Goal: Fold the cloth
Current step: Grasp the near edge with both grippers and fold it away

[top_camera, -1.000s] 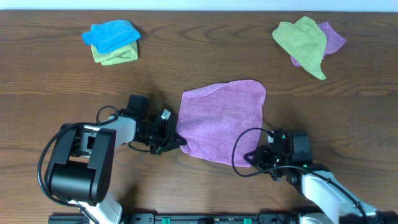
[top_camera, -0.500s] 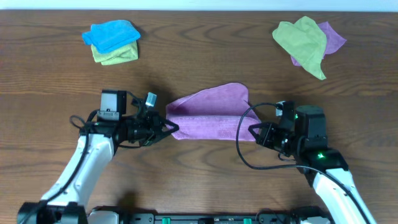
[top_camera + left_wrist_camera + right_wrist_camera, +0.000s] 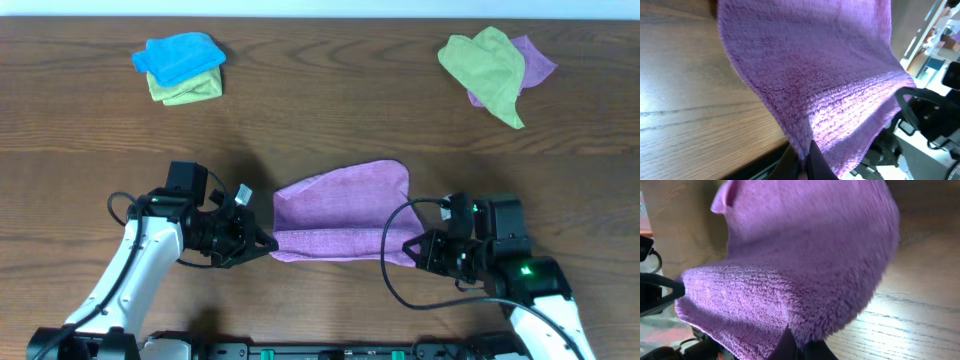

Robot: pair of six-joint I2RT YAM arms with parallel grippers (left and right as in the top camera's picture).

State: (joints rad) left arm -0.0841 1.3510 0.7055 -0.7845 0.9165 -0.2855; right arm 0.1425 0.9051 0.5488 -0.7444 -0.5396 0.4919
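- Cloth (image 3: 340, 212) hangs at mid-table, its near edge stretched taut between the two grippers, near the front edge of the table (image 3: 330, 125).
- Its far part slopes away from that edge; whether it touches the wood I cannot tell.
- Left gripper (image 3: 266, 243) pinches the cloth's near left corner; the left wrist view shows the fingers (image 3: 812, 162) closed on the fabric.
- Right gripper (image 3: 410, 248) pinches the near right corner, fingers (image 3: 787, 347) pressed together on the terry.
- Far left, a blue cloth (image 3: 178, 55) lies on a green cloth (image 3: 190, 92).
- Far right, a second green cloth (image 3: 485, 62) lies over another purple cloth (image 3: 538, 62).
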